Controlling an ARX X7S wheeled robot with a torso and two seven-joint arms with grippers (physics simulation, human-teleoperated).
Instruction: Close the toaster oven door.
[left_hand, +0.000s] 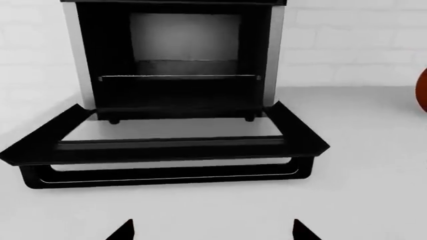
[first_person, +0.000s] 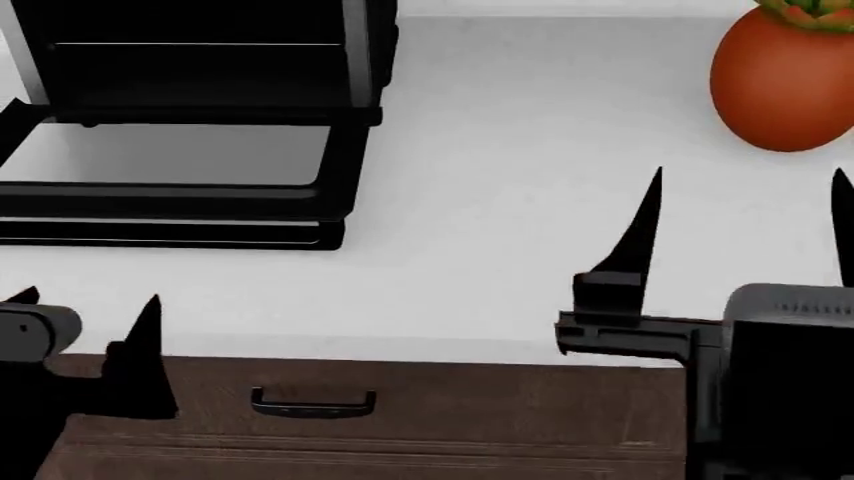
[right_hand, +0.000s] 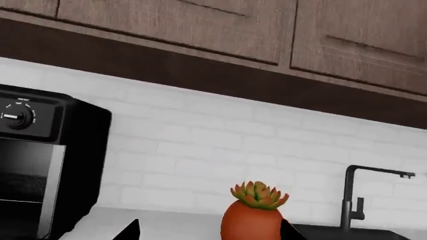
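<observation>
While the toaster oven door (left_hand: 167, 131) lies folded flat on the worktop (first_person: 534, 200) before the toaster oven (left_hand: 175, 55), I have my left tool (left_hand: 212, 231) straight in front of its bar handle (left_hand: 167, 174), tips spread apart; the handle runs crosswise to my approach. My right tool (first_person: 747, 225), also apart, sits farther off, nearer the potted succulent (first_person: 785, 75). I read no lettering.

Count: 1 toaster oven (left_hand: 177, 55); 1 toaster oven door (left_hand: 167, 142), 1 bar handle (left_hand: 167, 175); 1 wire rack (left_hand: 179, 78); 1 knob (right_hand: 17, 117) visible.
2 grippers: left gripper (first_person: 83, 300), right gripper (first_person: 747, 205).
1 potted succulent (right_hand: 255, 215); 1 faucet (right_hand: 360, 195); 1 drawer handle (first_person: 312, 403).
</observation>
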